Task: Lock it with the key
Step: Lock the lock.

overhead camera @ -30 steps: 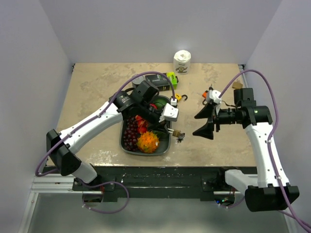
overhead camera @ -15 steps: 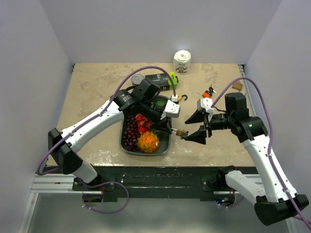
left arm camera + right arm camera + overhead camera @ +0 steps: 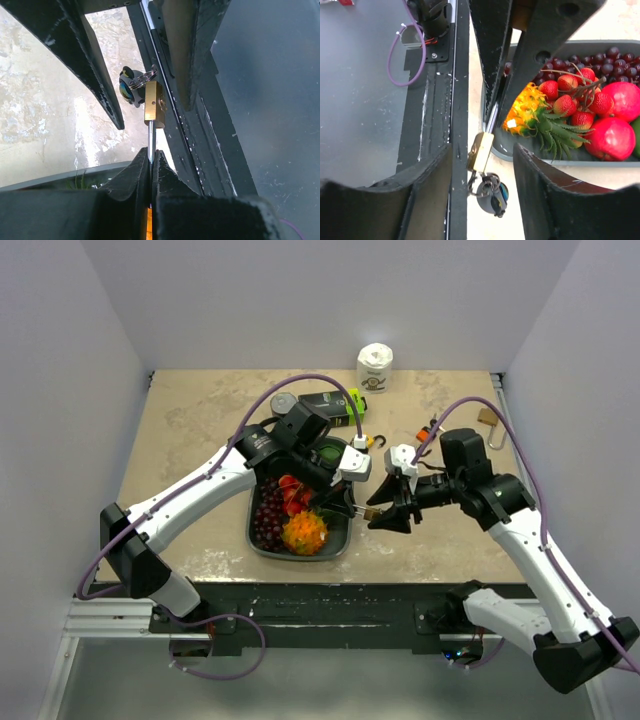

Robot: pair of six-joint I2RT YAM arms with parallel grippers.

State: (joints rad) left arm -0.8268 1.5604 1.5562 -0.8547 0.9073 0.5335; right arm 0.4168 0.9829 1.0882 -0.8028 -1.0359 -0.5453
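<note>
My left gripper [image 3: 350, 502] is shut on the steel shackle of a small brass padlock [image 3: 372, 512] and holds it in the air beside the fruit tray. In the left wrist view the padlock [image 3: 154, 104] hangs out beyond my shut fingertips [image 3: 141, 165], with a bunch of keys [image 3: 131, 86] in its keyhole end. My right gripper [image 3: 384, 512] is open, its fingers either side of the padlock. In the right wrist view the padlock [image 3: 480, 152] and keys [image 3: 492, 192] sit between the open fingers [image 3: 547, 187], not touched.
A grey tray [image 3: 340, 542] holds grapes [image 3: 270, 520], strawberries and a small pineapple [image 3: 305, 532]. Behind lie a green-and-black box [image 3: 335, 403], a roll of white paper [image 3: 375, 367], a black hook [image 3: 377, 441], an orange object [image 3: 426, 430] and another padlock [image 3: 489, 419] at the right edge.
My right arm has swung left toward the padlock, and its open fingers now bracket it. My left gripper has lifted the padlock slightly and holds it steady.
</note>
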